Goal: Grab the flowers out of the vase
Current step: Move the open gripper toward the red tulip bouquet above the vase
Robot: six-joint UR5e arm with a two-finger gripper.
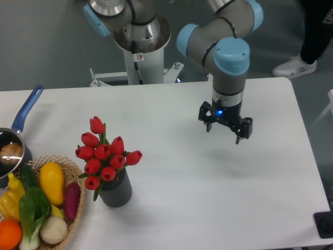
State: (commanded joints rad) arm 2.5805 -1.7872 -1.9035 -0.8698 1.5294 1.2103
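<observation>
The flowers (104,155), a bunch of red tulips with green stems, stand upright in the vase (116,191), a short dark grey ribbed cylinder near the table's front left. My gripper (225,131) hangs above the table's middle right, well to the right of the flowers and apart from them. Its fingers are spread open and hold nothing. The stems are mostly hidden inside the vase.
A wicker basket (74,221) of vegetables sits at the front left corner, next to the vase. A blue-handled pot (15,139) stands at the left edge. A person's shoe (292,66) shows beyond the far right corner.
</observation>
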